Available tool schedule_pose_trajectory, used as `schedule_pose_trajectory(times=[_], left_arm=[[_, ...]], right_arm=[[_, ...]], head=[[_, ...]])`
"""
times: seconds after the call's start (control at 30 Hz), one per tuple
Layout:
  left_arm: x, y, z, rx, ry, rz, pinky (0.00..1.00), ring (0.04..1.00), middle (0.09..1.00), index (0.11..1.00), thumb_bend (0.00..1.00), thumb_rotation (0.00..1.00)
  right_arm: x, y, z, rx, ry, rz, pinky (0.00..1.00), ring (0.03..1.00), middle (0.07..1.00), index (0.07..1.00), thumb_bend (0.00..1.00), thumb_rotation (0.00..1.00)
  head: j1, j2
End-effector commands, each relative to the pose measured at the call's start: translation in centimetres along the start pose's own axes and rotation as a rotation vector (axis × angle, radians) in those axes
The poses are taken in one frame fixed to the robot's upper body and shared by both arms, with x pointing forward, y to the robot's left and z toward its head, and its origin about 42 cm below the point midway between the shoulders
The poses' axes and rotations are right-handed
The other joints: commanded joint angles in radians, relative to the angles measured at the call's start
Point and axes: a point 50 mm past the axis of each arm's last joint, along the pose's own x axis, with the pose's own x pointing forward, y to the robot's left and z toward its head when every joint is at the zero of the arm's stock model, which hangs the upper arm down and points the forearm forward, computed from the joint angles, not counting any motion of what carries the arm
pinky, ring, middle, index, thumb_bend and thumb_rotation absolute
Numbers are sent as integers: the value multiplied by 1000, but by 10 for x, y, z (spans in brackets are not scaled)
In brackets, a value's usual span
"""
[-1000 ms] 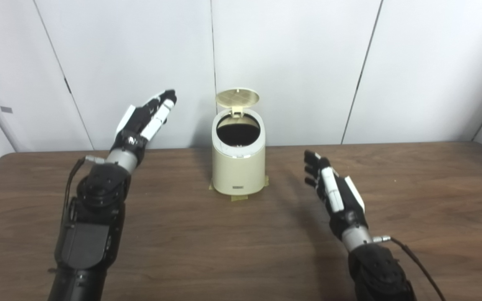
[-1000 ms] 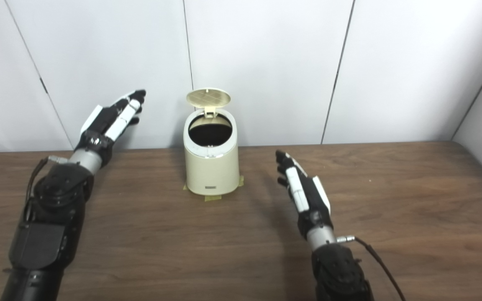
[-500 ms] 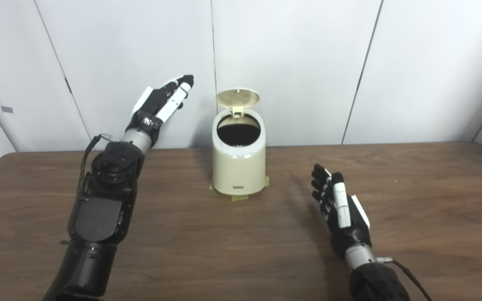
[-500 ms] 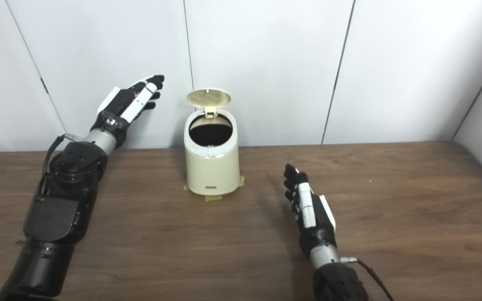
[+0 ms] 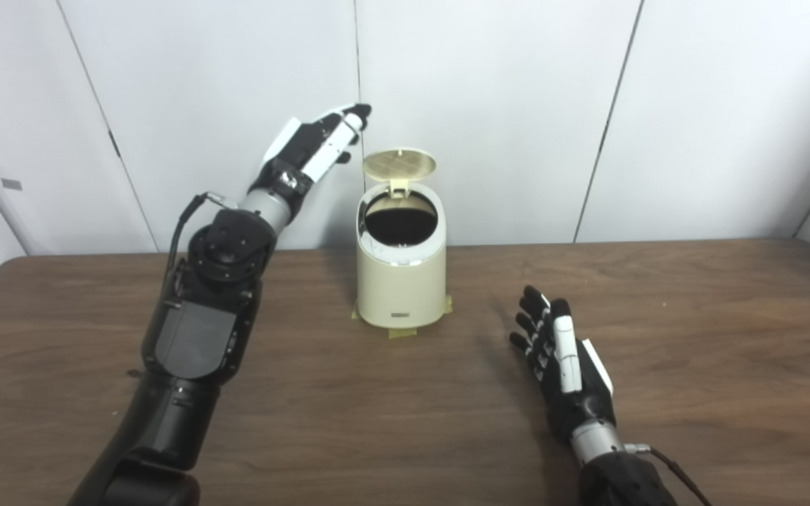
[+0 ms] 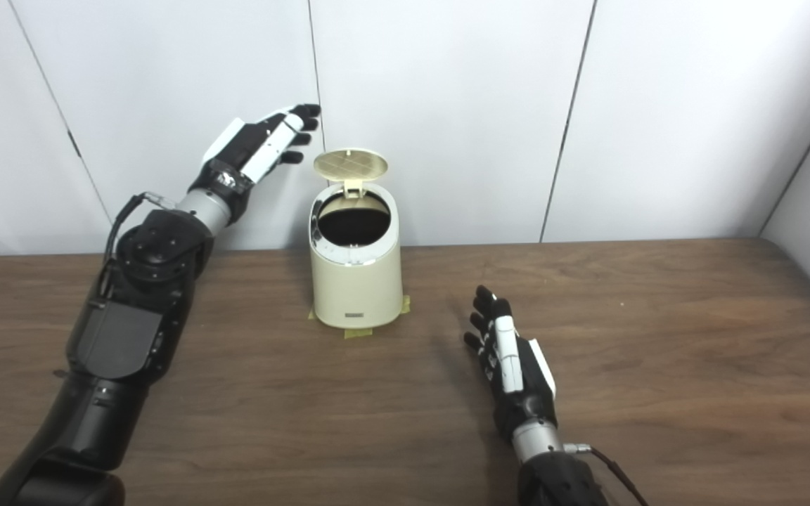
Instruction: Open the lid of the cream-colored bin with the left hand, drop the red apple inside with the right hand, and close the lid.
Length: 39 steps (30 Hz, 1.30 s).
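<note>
Bin (image 5: pixel 401 281) sits upright on the table (image 5: pixel 693 316), toward the far edge near the wall (image 5: pixel 503 105), with bits of tape (image 5: pixel 402 332) showing under its base. Lid (image 5: pixel 399 164) is flipped up and stands behind the opening, hinged at the far rim — inside of the bin reads dark, contents can't be made out. No apple visible in either view, so I can't tell where it is.

Left hand (image 5: pixel 315 143) is raised off the table, up and left of the lid, fingers stretched out and apart, pointing toward the wall and slightly right. Fingertips are near the lid's left edge but not touching it; it holds nothing. Left arm (image 5: pixel 201 330) runs up from the near left corner.

Right hand (image 6: pixel 510 365) is low over the table, near and right of the bin, well apart from it — fingers straight and spread, pointing to the far side, empty. A thin cable (image 6: pixel 612 467) trails from its wrist at the near edge
</note>
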Motion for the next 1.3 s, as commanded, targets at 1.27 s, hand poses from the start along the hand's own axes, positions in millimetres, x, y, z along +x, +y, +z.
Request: schedule_pose_trajectory(times=[1.27], left_arm=[[3, -21, 39, 881, -77, -157, 993, 918, 887, 865, 527, 1000]], right_arm=[[12, 15, 7, 33, -28, 18, 876, 885, 906, 983, 587, 1000]], head=[[-21, 8]])
